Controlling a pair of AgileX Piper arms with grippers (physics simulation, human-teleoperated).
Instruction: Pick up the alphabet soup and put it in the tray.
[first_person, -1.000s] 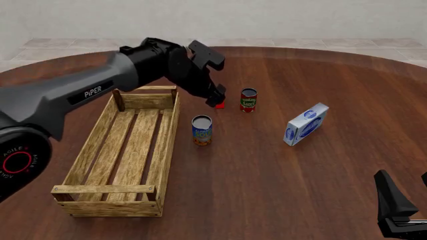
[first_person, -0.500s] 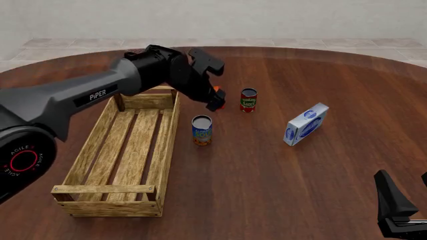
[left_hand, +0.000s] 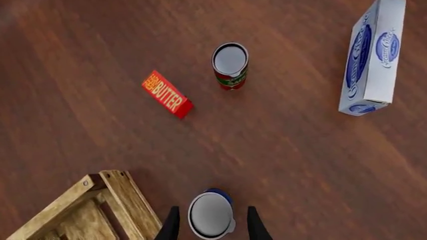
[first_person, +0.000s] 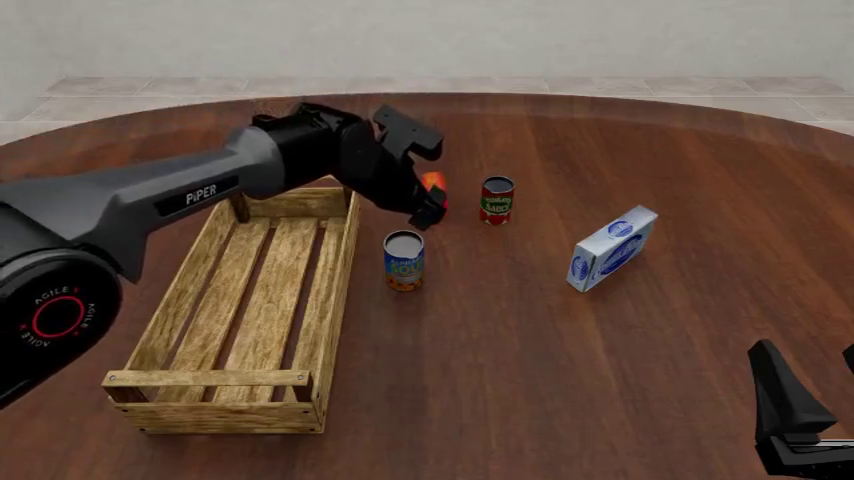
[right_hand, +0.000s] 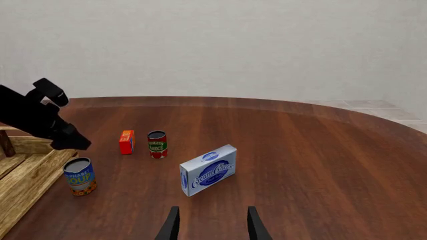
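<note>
In your left wrist view, the soup (left_hand: 211, 215) stands upright right between your left gripper (left_hand: 211, 226) fingertips, which are spread wider than the can and not touching it. The tray (left_hand: 87, 210) corner sits just beside the soup. Farther from the soup lie the butter (left_hand: 167, 93), the red-and-green can (left_hand: 230, 66) and the cream cheese box (left_hand: 373, 56).

In the front view, your left gripper (first_person: 424, 205) has pulled back toward the soup (first_person: 403, 260) over the last second, clearing the butter (first_person: 433, 181), but it hangs above and slightly beyond the can. That suggests you are lined up; a descent comes next. The tray (first_person: 336, 270) lies just beside the soup, away from the red-and-green can (first_person: 497, 200).

In the right wrist view, your right gripper (right_hand: 211, 225) is released, fingers apart and holding nothing, well apart from the soup (right_hand: 79, 176) and the cream cheese box (right_hand: 207, 170).
</note>
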